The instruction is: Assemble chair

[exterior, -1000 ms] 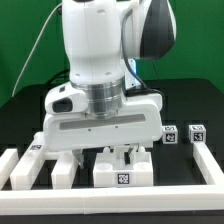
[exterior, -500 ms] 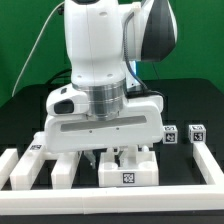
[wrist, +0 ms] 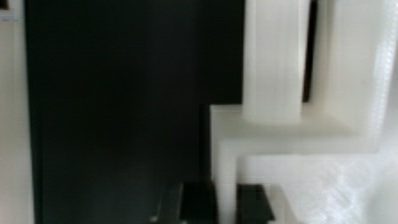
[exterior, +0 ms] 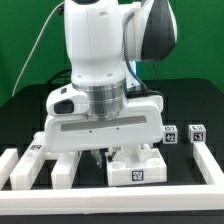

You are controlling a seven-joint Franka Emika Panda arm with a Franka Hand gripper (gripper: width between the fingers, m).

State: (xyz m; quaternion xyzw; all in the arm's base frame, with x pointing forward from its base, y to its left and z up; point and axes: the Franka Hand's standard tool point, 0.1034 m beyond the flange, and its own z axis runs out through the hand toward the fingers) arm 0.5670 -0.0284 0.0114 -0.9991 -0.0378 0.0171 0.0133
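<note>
In the exterior view, my gripper (exterior: 113, 156) points straight down at the table's front, mostly hidden under the arm's wide white hand. Right beside it on the exterior view's right lies a blocky white chair part (exterior: 138, 170) with a square tag on its front face. In the wrist view, the gripper (wrist: 226, 205) shows as two dark fingers (wrist: 199, 205) shut on a thin white edge of that stepped chair part (wrist: 285, 110), which stretches away over the black table.
Two small tagged white cubes (exterior: 170, 136) (exterior: 197, 131) stand at the exterior view's right. A tagged white bar (exterior: 36, 148) and a white block (exterior: 62, 169) lie at the left. The white rail (exterior: 100, 190) edges the table front and both sides.
The fingers have closed from wide open to shut. The tagged chair part has shifted toward the exterior view's right and turned slightly.
</note>
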